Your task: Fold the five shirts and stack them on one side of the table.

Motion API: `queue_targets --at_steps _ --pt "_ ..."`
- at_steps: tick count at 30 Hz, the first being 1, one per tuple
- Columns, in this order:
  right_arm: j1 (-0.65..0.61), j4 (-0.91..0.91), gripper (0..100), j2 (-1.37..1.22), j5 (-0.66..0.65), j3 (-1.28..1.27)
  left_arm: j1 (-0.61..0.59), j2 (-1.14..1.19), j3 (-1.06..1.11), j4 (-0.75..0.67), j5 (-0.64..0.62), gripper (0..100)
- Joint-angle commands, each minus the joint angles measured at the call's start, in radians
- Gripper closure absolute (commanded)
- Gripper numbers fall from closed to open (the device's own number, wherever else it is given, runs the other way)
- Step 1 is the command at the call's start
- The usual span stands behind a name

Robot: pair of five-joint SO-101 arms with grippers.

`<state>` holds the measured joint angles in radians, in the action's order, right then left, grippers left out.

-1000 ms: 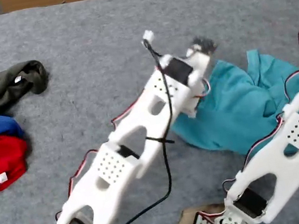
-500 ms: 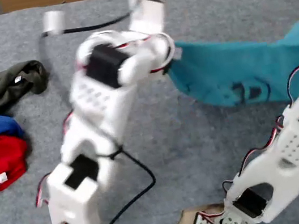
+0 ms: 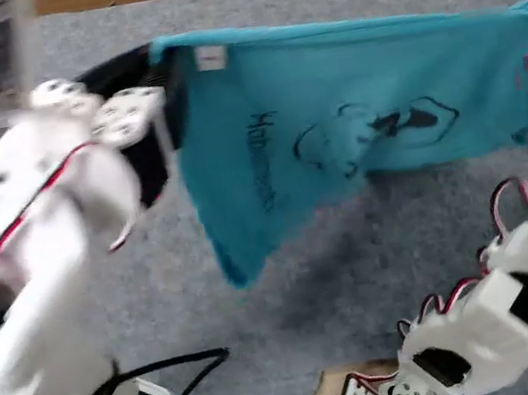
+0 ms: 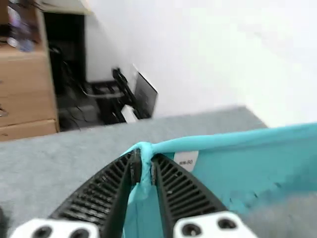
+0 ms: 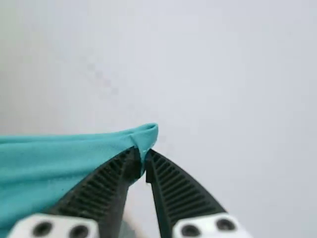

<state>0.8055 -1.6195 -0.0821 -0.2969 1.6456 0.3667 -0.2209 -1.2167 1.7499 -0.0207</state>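
Teal shirt [image 3: 353, 122], stretched in the air between the two grippers, above the grey table [image 3: 359, 283] and clear of it. Left gripper [image 4: 142, 166]: jaws closed on one upper corner, cloth pinched at the very tips, a white label [image 4: 185, 160] just beside them. Right gripper [image 5: 141, 156]: jaws closed on the opposite corner, again at the tips only. The top edge runs nearly taut from gripper to gripper; below the left gripper the cloth hangs in a narrowing flap, so the body is probably not yet spread. To do the step well, hold both pinches firm, the grippers level and the edge taut, and lower so the hanging hem meets the table first and the shirt lays out smooth. Such thin tip holds may slip if pulled harder.
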Motion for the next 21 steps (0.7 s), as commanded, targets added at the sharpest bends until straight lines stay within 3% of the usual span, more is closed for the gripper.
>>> queue_targets --at_steps 1,14,21 --pt "0.028 0.049 97.7 0.117 0.009 0.005 -0.061 -0.084 0.057 0.009 -0.015 98" --pt "0.024 0.164 97.7 0.297 -0.025 0.004 -0.080 -0.348 0.345 0.009 -0.008 98" --pt "-0.120 0.126 97.9 0.196 -0.101 0.004 -0.170 -0.343 0.459 0.005 -0.008 98"
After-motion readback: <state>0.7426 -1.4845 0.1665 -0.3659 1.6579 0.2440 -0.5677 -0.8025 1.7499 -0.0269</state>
